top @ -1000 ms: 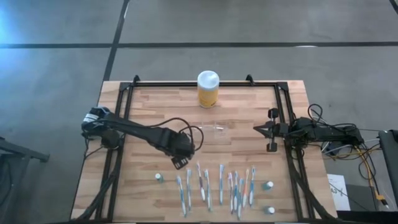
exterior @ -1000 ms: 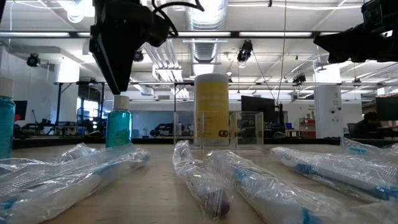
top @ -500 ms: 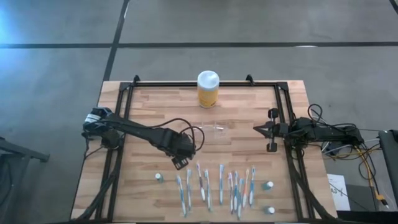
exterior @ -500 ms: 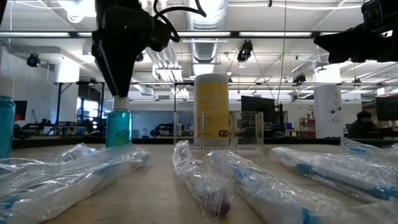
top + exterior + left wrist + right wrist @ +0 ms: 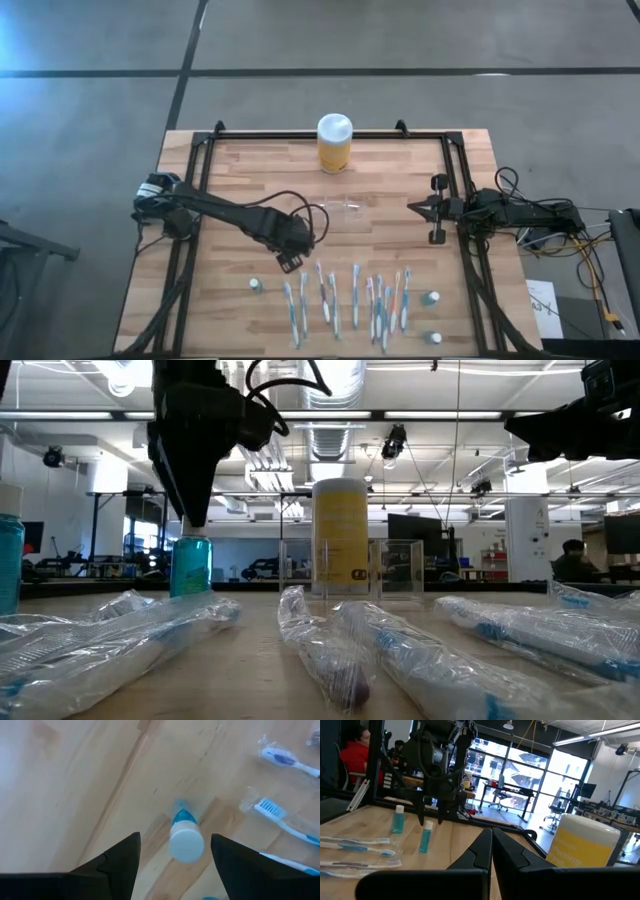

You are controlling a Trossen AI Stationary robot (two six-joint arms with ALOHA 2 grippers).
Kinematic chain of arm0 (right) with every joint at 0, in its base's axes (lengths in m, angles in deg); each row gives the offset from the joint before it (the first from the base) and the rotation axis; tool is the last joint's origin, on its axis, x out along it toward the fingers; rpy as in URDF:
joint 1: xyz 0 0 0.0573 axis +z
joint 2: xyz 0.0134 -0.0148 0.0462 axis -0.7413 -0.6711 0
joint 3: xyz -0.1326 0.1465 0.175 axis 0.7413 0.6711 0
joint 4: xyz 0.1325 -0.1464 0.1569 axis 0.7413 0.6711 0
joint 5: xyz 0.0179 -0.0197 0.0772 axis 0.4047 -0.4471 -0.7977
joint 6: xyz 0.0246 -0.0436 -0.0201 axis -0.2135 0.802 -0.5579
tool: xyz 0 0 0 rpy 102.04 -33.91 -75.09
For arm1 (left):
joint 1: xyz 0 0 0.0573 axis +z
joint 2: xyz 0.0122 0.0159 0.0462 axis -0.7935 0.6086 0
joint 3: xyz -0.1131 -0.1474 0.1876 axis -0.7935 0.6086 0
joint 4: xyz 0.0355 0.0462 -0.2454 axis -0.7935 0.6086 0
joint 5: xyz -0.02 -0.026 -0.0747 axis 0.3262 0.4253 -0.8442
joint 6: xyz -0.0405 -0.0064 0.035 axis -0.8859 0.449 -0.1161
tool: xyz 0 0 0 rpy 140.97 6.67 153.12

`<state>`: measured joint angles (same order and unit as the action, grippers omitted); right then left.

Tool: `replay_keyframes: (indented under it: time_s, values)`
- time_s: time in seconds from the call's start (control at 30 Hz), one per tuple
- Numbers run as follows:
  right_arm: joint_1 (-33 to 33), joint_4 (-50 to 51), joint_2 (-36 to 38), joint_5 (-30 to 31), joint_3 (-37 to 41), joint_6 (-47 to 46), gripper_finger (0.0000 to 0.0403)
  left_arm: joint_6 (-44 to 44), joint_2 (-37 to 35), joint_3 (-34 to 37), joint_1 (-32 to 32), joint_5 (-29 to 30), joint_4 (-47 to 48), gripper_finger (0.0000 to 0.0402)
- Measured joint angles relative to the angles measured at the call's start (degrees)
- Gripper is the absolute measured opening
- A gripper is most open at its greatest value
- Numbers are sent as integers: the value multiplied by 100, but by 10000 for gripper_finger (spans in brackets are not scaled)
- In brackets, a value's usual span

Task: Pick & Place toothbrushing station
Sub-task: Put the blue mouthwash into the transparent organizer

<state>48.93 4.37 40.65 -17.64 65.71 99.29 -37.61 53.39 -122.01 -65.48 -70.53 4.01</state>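
The toothbrushing station (image 5: 347,209), a clear holder, stands mid-table just in front of the yellow jar (image 5: 334,143). The left gripper (image 5: 288,261), fingers spread, hangs above a small blue bottle (image 5: 185,835). The right gripper (image 5: 412,207), fingers pressed together, waits at the table's right edge.

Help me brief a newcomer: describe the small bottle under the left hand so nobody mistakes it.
On the wooden table, find the toothbrush row. Left of it stands a small teal bottle, white-capped, alone below the open left hand; its two lookalikes stand right.
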Motion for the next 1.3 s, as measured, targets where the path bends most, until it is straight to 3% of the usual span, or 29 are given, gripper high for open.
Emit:
replay_keyframes:
  time_s: [0.9,1.3]
  values:
    - [1,-8,0,-2,0,-40,8,43,-9,171,76,-26,-227,239]
    - [1,-7,0,-2,0,-42,8,307,-14,171,85,-48,-249,114]
